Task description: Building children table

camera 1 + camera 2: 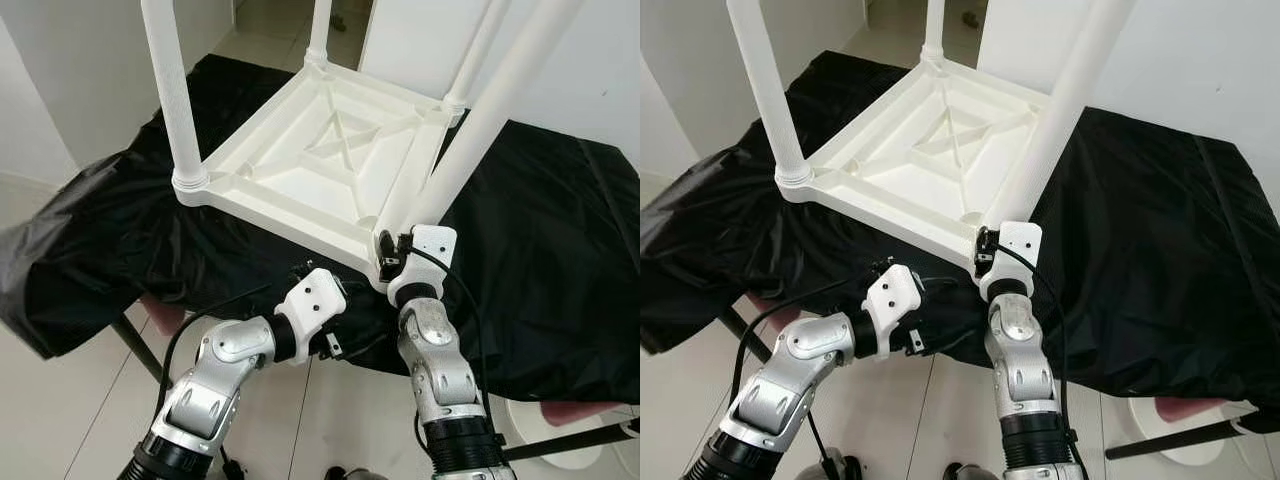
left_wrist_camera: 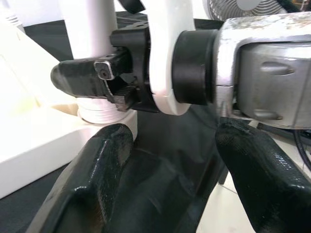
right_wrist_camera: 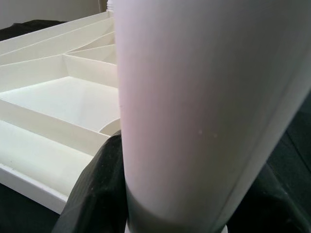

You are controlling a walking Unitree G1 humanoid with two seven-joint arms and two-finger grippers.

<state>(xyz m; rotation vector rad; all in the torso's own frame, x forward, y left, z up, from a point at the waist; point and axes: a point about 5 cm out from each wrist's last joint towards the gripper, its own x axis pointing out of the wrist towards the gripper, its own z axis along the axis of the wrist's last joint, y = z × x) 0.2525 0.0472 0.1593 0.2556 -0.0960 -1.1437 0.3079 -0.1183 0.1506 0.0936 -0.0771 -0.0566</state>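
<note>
Here the white children's table (image 1: 330, 150) lies upside down on a surface draped in black cloth (image 1: 540, 250), its ribbed underside facing up and its legs rising out of the corners. The right gripper (image 1: 385, 250) is at the near corner, its black fingers (image 3: 97, 189) closed around the base of the near leg (image 1: 490, 120), which leans away up and to the right. The left gripper (image 2: 170, 184) sits just beside it, low at the front edge of the cloth, with its two fingers spread apart and nothing between them, pointing toward the right wrist. Another leg (image 1: 172, 90) stands upright in the left corner socket
</note>
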